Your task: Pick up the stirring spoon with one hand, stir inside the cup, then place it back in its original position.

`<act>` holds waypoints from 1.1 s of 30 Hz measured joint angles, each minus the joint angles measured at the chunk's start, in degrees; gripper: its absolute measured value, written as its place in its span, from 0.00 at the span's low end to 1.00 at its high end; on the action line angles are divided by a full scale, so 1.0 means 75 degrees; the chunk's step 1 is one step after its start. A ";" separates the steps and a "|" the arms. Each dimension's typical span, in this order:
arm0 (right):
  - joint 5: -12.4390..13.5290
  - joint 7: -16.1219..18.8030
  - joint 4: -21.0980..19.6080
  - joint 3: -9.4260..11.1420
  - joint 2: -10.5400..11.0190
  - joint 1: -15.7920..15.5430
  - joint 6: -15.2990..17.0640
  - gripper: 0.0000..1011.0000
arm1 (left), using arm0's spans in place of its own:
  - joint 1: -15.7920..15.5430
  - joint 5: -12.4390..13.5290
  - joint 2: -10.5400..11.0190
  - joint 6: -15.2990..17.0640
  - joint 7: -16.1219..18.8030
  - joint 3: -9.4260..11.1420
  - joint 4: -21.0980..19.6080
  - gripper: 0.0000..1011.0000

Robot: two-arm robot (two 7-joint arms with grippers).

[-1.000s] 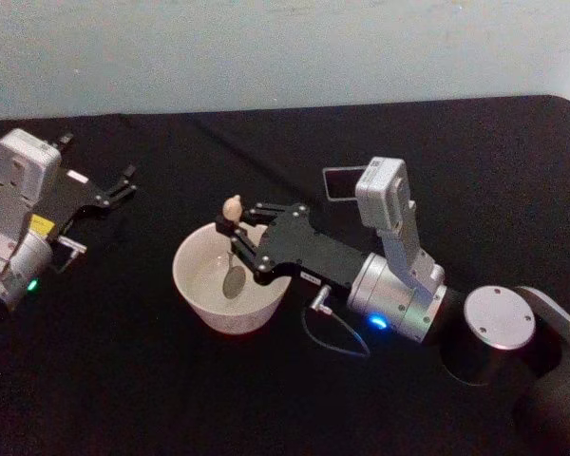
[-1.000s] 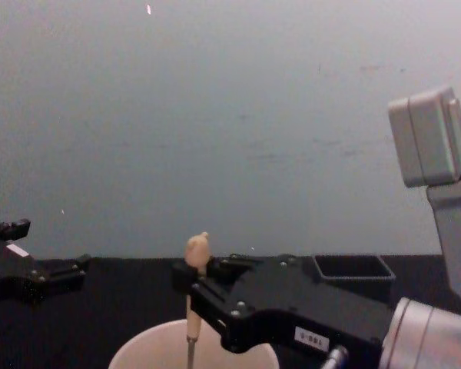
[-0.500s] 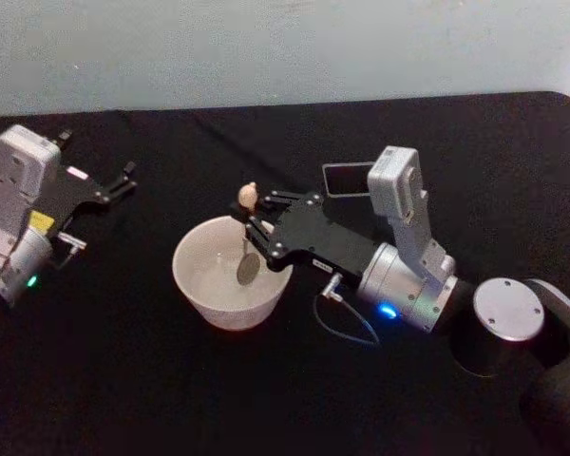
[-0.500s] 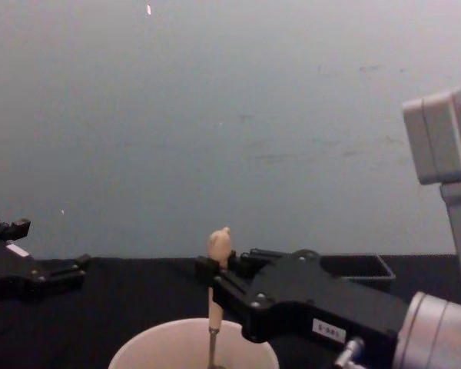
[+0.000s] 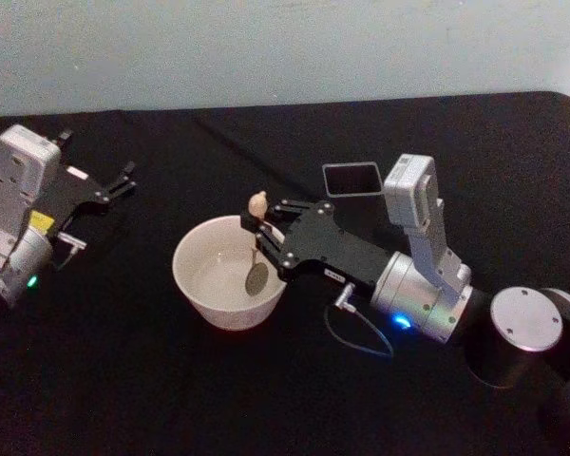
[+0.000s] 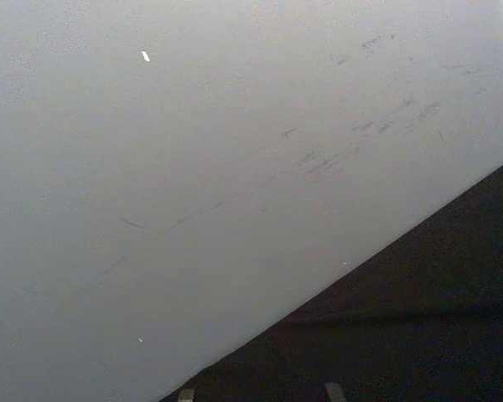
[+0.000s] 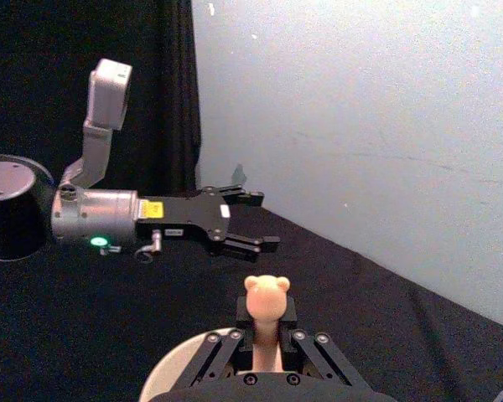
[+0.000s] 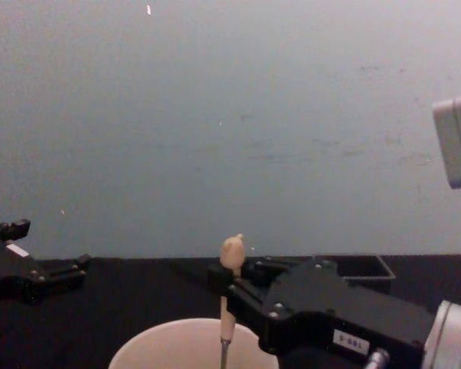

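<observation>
My left gripper [image 5: 123, 180] idles at 10 o'clock of the wide round cream cup [image 5: 192, 249], fingers spread, empty. The slim beige-handled metal spoon [image 5: 256, 249] stands inside, near the 3 o'clock wall, possibly touching. My right gripper [image 5: 263, 226] pinches its handle. Risk: if I sweep wider, the spoon levers the wall and the cup slides or tips. The dark grey square holder [image 5: 327, 179] is at 2 o'clock.

You can pass over black tablecloth [image 5: 123, 380] at the head view's lower left. Centre frame, the round cream cup [image 5: 218, 315], black right gripper [image 5: 261, 229] and dark grey square holder [image 5: 351, 179] block.
</observation>
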 joint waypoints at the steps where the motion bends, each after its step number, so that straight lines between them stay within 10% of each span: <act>1: 0.0012 0.0013 -0.0028 0.0000 0.0015 -0.0019 0.0006 0.16 | 0.0000 0.0000 0.0000 0.0000 0.0000 0.0000 0.0000 0.99; 33: -0.0054 0.0084 0.0121 -0.0337 -0.0189 0.0202 -0.0048 0.16 | 0.0000 0.0000 0.0000 0.0000 0.0000 0.0000 0.0000 0.99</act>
